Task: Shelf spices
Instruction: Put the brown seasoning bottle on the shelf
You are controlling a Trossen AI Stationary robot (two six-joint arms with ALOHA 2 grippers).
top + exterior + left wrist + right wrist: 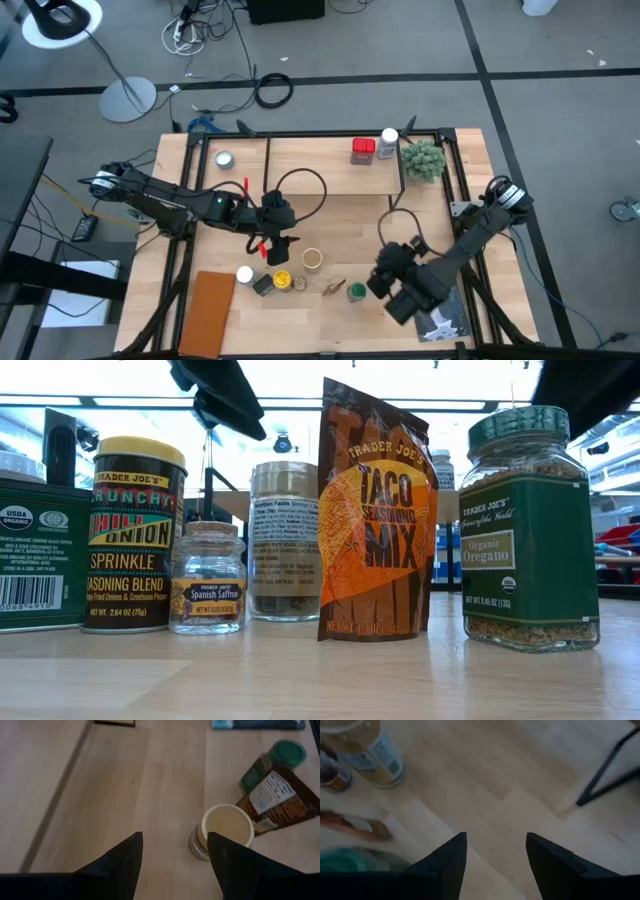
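Note:
The shelf (330, 170) stands at the table's far side with a red-topped jar (362, 150) and a white-topped bottle (388, 143) on its plank. Near the front edge stands a row: white-topped jar (244, 274), yellow-topped jar (282, 280), tan-topped jar (312, 259), brown packet (333, 287) upright on its bottom edge, green-topped jar (356, 291). My left gripper (280, 247) hovers open just left of the tan-topped jar (225, 827), which stands beside one finger, not between the two. My right gripper (385, 285) is open, right of the green-topped jar (350, 860).
A small silver tin (224, 158) lies left of the shelf and a potted plant (424, 160) at its right end. A flat brown board (208, 310) occupies the near left corner, a book (440, 325) the near right. A shelf leg (607, 770) stands ahead of my right gripper.

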